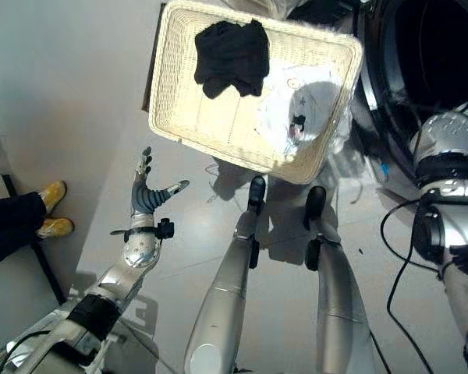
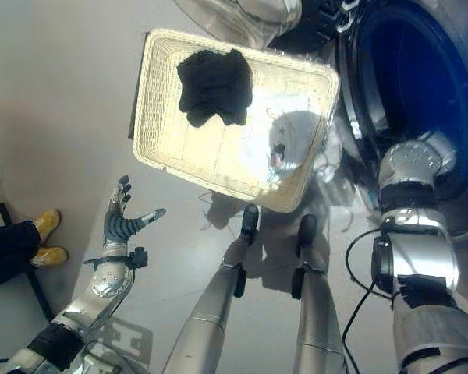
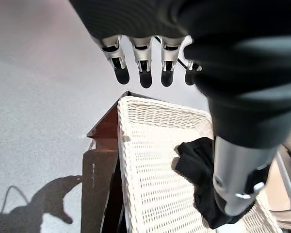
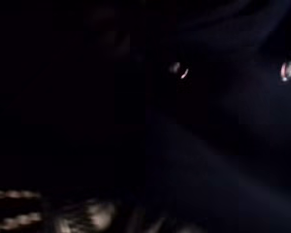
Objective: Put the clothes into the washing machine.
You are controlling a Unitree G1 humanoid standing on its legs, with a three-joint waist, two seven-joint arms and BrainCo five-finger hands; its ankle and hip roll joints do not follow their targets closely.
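We see the black garment (image 1: pixel 232 56) and white garment (image 1: pixel 296 105) lying soft, light and floppy in the basket (image 1: pixel 171 93) at twelve o'clock, best pinched at a raised fold, left hand (image 1: pixel 145 195) spread empty at nine, right hand's fingers hidden inside the washing machine (image 2: pixel 421 86) at two.

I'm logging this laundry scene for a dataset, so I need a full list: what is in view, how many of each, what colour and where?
wicker basket: one, cream white, on a dark wooden stand ahead, beside the washing machine.
black garment: one, black, bunched in the basket's far part.
white garment: one, white with small dark marks, in the basket's end nearest the machine.
washing machine: one, dark open drum, at the robot's right.
dark wooden stand: one, brown, under the basket, showing at its side away from the machine.
person's legs: one pair, dark trousers and yellow shoes, at the far left.
left hand: one, silver, open, above the floor near the basket.
right arm: one, silver-grey, reaching into the drum, hand hidden.
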